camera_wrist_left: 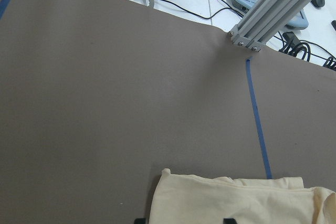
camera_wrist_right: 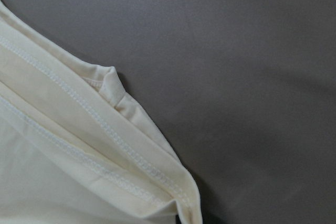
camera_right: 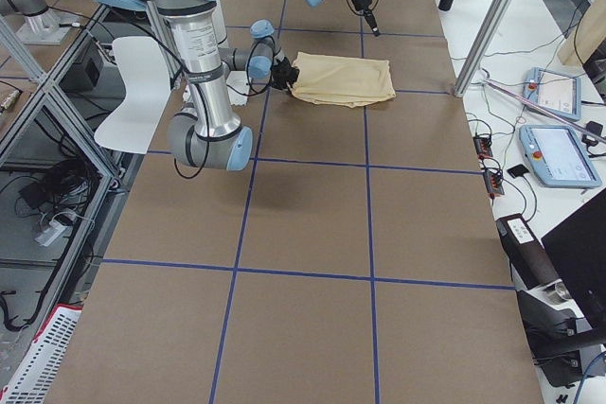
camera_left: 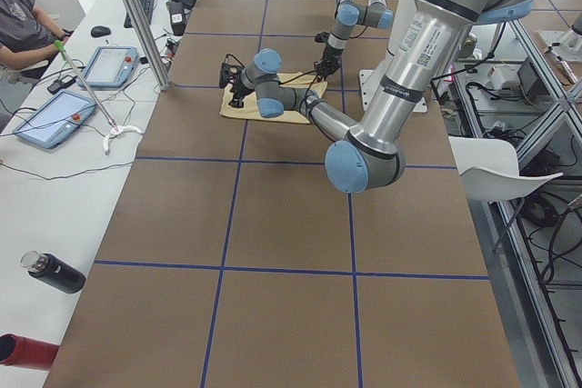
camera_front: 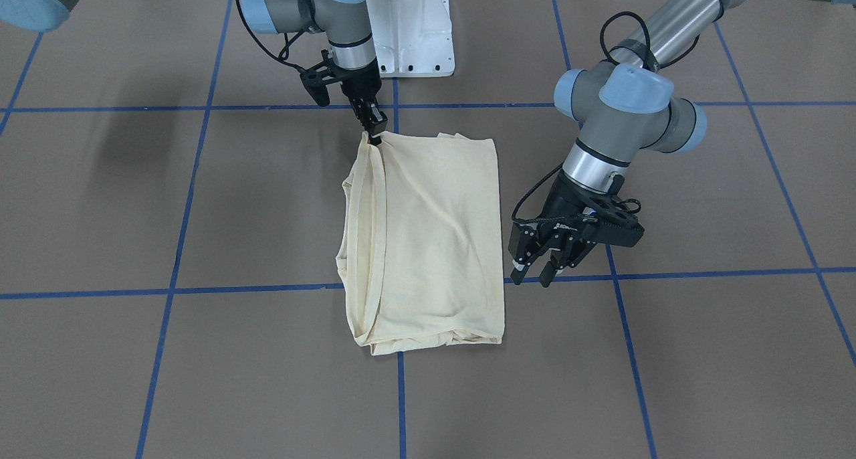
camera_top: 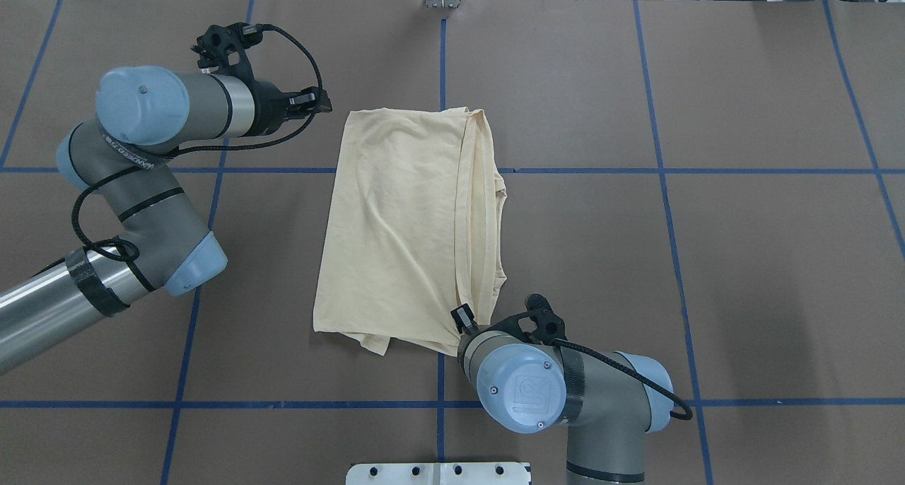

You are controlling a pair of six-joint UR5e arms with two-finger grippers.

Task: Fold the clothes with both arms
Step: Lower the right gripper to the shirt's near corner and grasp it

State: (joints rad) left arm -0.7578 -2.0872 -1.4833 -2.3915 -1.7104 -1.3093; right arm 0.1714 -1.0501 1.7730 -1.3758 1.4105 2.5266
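Front-facing: cream T-shirt [camera_front: 428,238] lies folded into a rough rectangle mid-table [camera_front: 200,198], doubled hems stacked along the view's left edge. Right gripper [camera_front: 374,136] points down at the corner nearest the white pedestal base [camera_front: 418,37], jaws pinched on the fabric there. Left gripper [camera_front: 533,271] hangs just beside the shirt's opposite long edge, not touching it, jaws spread with nothing between them.

Overhead: shirt sits across the centre blue tape line [camera_top: 443,68]. Left gripper is off its far-left corner, apart from the cloth. Right gripper is on the near-right corner, and the fabric bunches into a point where it's clamped.

Exterior left: near arm reaches to the shirt's near side, far arm stands at its robot-side corner. Too small to judge the jaws.

Exterior right: near arm's gripper is at the shirt's edge. The far one hangs over bare table beyond it.

Left wrist: shirt's end edge is at the bottom of frame, two black fingertips [camera_wrist_left: 139,220] set wide apart, bare table ahead, aluminium post [camera_wrist_left: 273,9] beyond.

Right wrist: close-up of stitched hem layers over the table, with the jaws themselves out of frame.
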